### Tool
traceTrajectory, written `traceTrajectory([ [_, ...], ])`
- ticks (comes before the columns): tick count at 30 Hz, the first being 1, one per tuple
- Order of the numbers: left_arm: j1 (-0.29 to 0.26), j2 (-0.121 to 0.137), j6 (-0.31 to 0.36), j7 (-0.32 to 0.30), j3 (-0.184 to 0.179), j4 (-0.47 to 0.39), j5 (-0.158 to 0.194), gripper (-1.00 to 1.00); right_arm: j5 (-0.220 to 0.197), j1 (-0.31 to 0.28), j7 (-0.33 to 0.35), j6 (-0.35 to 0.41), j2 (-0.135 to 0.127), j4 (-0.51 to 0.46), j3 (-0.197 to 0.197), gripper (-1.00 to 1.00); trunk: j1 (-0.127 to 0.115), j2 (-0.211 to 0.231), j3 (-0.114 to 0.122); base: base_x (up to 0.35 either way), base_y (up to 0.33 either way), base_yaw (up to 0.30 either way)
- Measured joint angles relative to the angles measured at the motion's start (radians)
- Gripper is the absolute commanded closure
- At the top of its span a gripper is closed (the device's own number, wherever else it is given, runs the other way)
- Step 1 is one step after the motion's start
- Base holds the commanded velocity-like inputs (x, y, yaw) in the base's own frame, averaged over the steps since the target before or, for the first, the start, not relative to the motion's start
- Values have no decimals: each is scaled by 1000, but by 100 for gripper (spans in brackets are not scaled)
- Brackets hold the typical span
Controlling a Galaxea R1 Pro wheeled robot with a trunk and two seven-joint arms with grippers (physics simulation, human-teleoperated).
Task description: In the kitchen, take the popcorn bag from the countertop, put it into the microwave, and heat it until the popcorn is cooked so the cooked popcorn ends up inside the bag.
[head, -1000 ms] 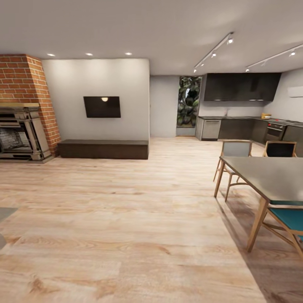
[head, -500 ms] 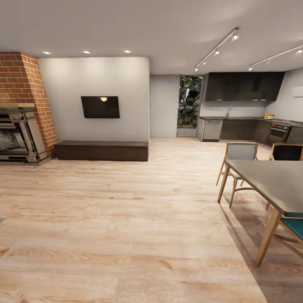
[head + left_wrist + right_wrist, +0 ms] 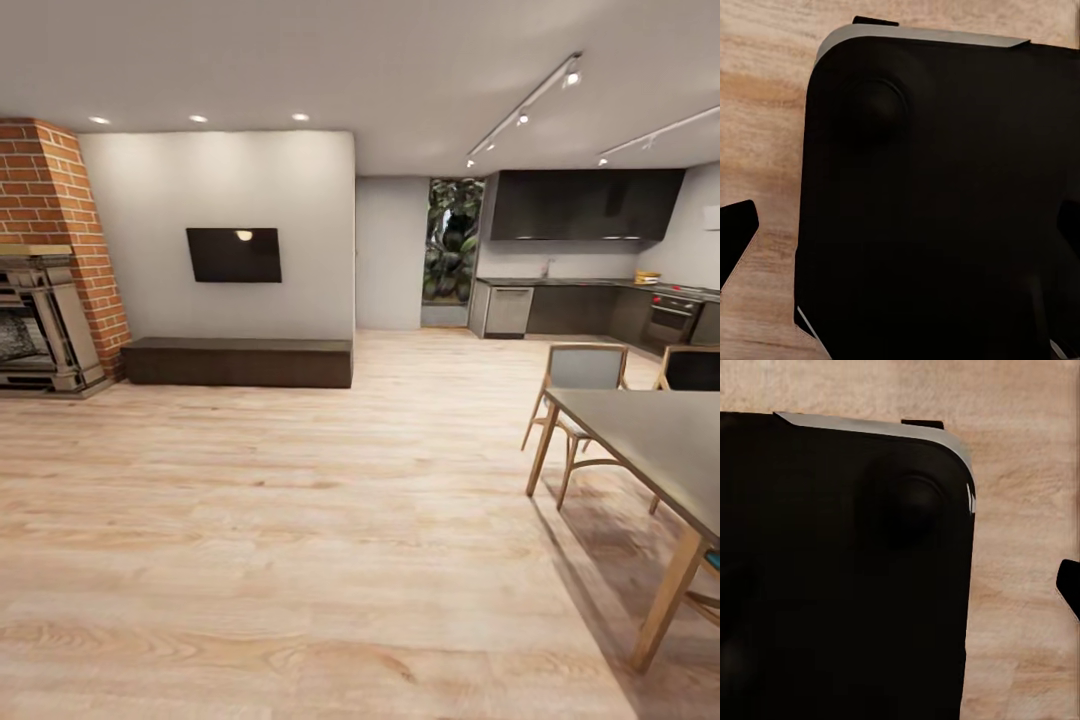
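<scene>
Both wrist views look down on the robot's black base (image 3: pixel 937 202) over wood floor (image 3: pixel 300 560). A dark fingertip (image 3: pixel 735 232) of the left tool and another (image 3: pixel 1069 585) of the right tool show at the frame edges; whether either tool is spread or pressed together cannot be told. Nearest in the head view, a dining table (image 3: pixel 650 440) with chairs (image 3: pixel 580 370). Further off, a low bench (image 3: pixel 240 360), wall television (image 3: pixel 233 254) and brick fireplace (image 3: pixel 45 260). Farthest, the kitchen surface, the countertop (image 3: pixel 580 283), on dark cabinets. The popcorn bag cannot be made out.

No readable text, label or number appears anywhere.
</scene>
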Motion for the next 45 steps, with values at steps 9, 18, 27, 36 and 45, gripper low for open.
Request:
traceTrajectory([
  [9, 0, 0, 0, 0, 0, 0, 0, -100, 0, 0, 0, 3, 1, 0, 1, -100, 0, 0, 0, 324, 0, 0],
  [18, 0, -1, 0, 0, 0, 0, 0, -100, 0, 0, 0, 0, 0, 0, 0, -100, 0, 0, 0, 324, 0, 0],
  [27, 0, -1, 0, 0, 0, 1, 0, -100, -1, 0, -1, 0, 0, 0, 0, -100, 0, 0, 0, 324, 0, 0],
  [36, 0, -2, 0, 0, 0, 0, 0, -100, -1, 0, 0, 0, 0, 0, 0, -100, 0, 0, 0, 324, 0, 0],
  [45, 0, 0, 0, 0, 0, 1, 0, -100, -1, 0, -2, 0, 0, 0, 0, -100, 0, 0, 0, 324, 0, 0],
])
